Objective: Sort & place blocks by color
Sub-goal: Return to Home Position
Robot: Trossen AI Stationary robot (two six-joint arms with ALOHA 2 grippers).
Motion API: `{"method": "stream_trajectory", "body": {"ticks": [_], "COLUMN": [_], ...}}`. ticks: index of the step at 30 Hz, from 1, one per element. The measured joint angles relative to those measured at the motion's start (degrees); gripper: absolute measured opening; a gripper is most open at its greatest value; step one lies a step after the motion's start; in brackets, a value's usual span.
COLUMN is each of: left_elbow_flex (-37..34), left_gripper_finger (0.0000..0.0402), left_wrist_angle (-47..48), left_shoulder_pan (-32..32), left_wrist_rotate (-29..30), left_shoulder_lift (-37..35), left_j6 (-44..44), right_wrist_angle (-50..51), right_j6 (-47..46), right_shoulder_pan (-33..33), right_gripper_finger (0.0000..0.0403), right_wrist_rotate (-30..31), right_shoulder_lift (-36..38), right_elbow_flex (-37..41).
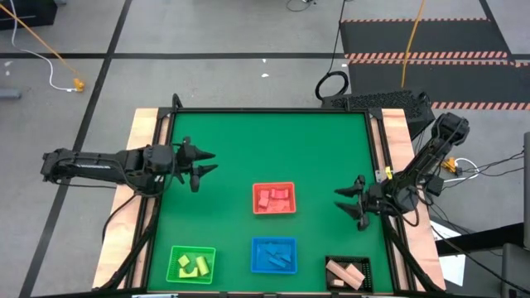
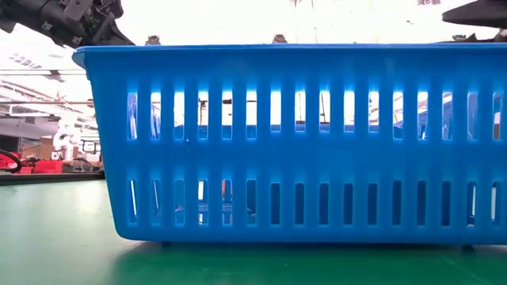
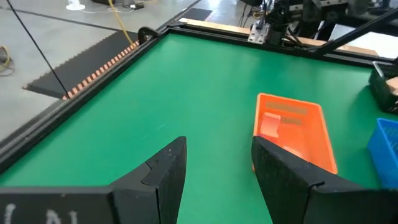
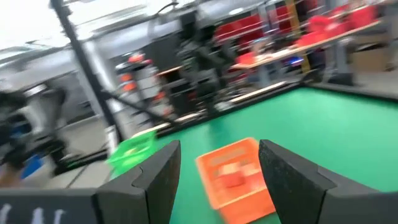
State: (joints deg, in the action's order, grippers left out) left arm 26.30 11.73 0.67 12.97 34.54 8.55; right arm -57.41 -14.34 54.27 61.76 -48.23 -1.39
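Nearest you, along the front edge of the table (image 1: 273, 141), the green tray (image 1: 192, 248) holds the yellow-green blocks (image 1: 193, 265), the blue tray (image 1: 274, 239) the blue blocks (image 1: 276, 258), and the black tray (image 1: 348, 258) the tan blocks (image 1: 346, 273). One row back, the red tray (image 1: 273, 185) holds the red blocks (image 1: 275, 199). From above you can see no block loose on the green top, so the sorting looks done and only parking the arms seems left. Should you have to lift one again, judge them light, stiff wood with smooth faces. Pinch across two flat parallel sides, mid-length on a bar and across the flat faces of an arch, never the curve; they are likelier to slip than to crush. Level with the red tray, near the right edge, the right gripper (image 1: 341, 200) hangs with fingers apart and empty. A little farther back on the left, the left gripper (image 1: 214, 161) hangs the same way, apart and empty. Only the high view gives you all four trays and both arms. The low view is filled by the blue tray's slotted wall, which hides the other trays. The left wrist view shows the red blocks lying flat in their tray, which the high view leaves vague. The right wrist view shows the red and green trays only.
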Motion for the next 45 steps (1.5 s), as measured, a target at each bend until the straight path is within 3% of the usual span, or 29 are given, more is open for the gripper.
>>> {"method": "stream_trajectory", "body": {"ticks": [6,15,18,23,30,34,43,45], "left_elbow_flex": [0.00,0.00,-0.33,-4.92,-10.09,-13.22,-25.14,-25.73], "left_gripper_finger": [0.0184,0.0184,0.0184,0.0184,0.0184,0.0184,0.0184,0.0184], "left_wrist_angle": [0.28,1.59,3.34,-3.64,-9.41,-12.54,-32.85,-33.27], "left_shoulder_pan": [1.04,5.90,7.31,9.36,10.40,10.39,10.12,10.14], "left_wrist_rotate": [6.77,8.31,8.11,8.08,8.03,7.97,4.68,4.40], "left_shoulder_lift": [0.00,0.00,0.00,0.01,0.00,0.00,0.00,0.04], "left_j6": [-2.74,-2.88,-3.14,-3.12,-2.88,-2.87,-3.77,-3.45], "right_wrist_angle": [-1.11,-2.00,-1.08,0.85,1.13,5.38,12.68,13.31], "right_j6": [5.44,12.49,15.07,18.26,17.93,12.76,3.08,2.71], "right_shoulder_pan": [-5.47,-13.26,-14.10,-14.15,-14.15,-14.17,-14.17,-14.07], "right_gripper_finger": [0.0210,0.0210,0.0210,0.0210,0.0210,0.0210,0.0210,0.0210], "right_wrist_rotate": [2.79,2.66,-0.47,-4.79,-5.11,-8.25,-11.02,-11.77], "right_shoulder_lift": [0.02,0.87,1.10,1.13,1.14,1.09,1.07,1.05], "right_elbow_flex": [0.02,0.02,0.02,0.02,0.02,0.02,0.02,0.02]}}
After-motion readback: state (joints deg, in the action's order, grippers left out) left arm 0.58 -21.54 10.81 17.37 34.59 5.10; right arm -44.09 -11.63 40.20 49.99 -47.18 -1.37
